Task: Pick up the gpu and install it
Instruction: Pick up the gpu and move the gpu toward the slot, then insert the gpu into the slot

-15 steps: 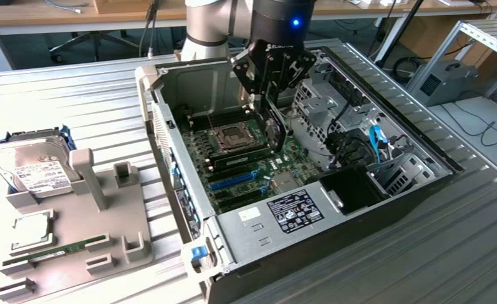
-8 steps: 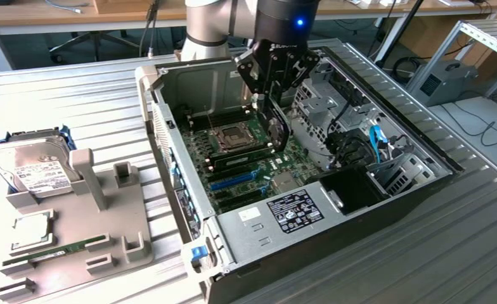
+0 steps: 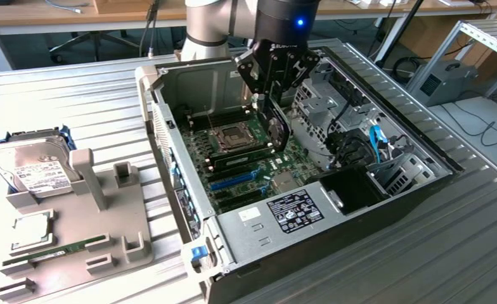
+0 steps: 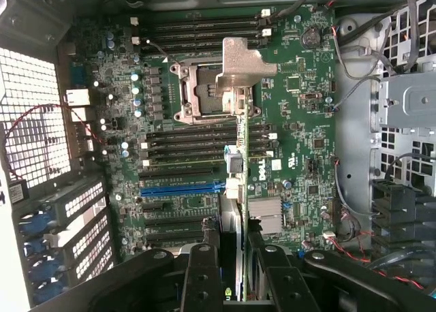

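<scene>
Inside the open computer case [image 3: 165, 136], my gripper [image 3: 276, 95] is shut on the gpu [image 3: 279, 130], a slim dark card that hangs edge-down just above the green motherboard [image 3: 231, 166]. In the wrist view the gpu [image 4: 236, 189] is seen edge-on between my two black fingers [image 4: 203, 274], with its pale metal bracket [image 4: 243, 70] at the far end, over the CPU socket [image 4: 197, 90]. The card's edge runs across the rows of black slots and past the end of the blue slot [image 4: 180, 187]. I cannot tell whether it touches the board.
At the exterior view's left, a grey fixture [image 3: 79, 244] holds a silver hard drive [image 3: 33, 168], a chip [image 3: 33, 231] and a green memory stick [image 3: 58, 250]. Cables and a drive cage [image 3: 359, 136] crowd the case's right side. The labelled power supply [image 3: 295, 212] sits at the near end.
</scene>
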{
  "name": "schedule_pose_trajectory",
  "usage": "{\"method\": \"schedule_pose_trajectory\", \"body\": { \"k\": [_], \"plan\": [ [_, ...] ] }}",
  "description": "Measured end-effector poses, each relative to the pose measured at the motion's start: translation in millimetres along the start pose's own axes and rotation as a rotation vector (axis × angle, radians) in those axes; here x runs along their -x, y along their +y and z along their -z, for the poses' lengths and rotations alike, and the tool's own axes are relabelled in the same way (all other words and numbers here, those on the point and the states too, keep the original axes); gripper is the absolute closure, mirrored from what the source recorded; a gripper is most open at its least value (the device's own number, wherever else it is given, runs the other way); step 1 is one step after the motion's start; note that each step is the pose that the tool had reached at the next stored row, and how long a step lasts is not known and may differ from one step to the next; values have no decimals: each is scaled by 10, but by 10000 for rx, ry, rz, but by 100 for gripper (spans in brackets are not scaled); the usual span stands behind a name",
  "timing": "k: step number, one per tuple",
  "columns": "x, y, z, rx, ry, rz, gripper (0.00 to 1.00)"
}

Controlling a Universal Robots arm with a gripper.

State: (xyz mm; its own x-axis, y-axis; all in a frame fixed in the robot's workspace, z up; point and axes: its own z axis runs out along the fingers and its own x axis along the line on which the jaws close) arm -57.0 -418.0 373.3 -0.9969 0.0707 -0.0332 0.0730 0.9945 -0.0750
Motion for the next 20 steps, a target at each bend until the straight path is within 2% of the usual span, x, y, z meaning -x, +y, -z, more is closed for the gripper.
{"method": "schedule_pose_trajectory", "body": {
  "k": [10,20],
  "plan": [
    [1,0,0,5,-11,144,74],
    [1,0,0,36,-81,1077,74]
  ]
}}
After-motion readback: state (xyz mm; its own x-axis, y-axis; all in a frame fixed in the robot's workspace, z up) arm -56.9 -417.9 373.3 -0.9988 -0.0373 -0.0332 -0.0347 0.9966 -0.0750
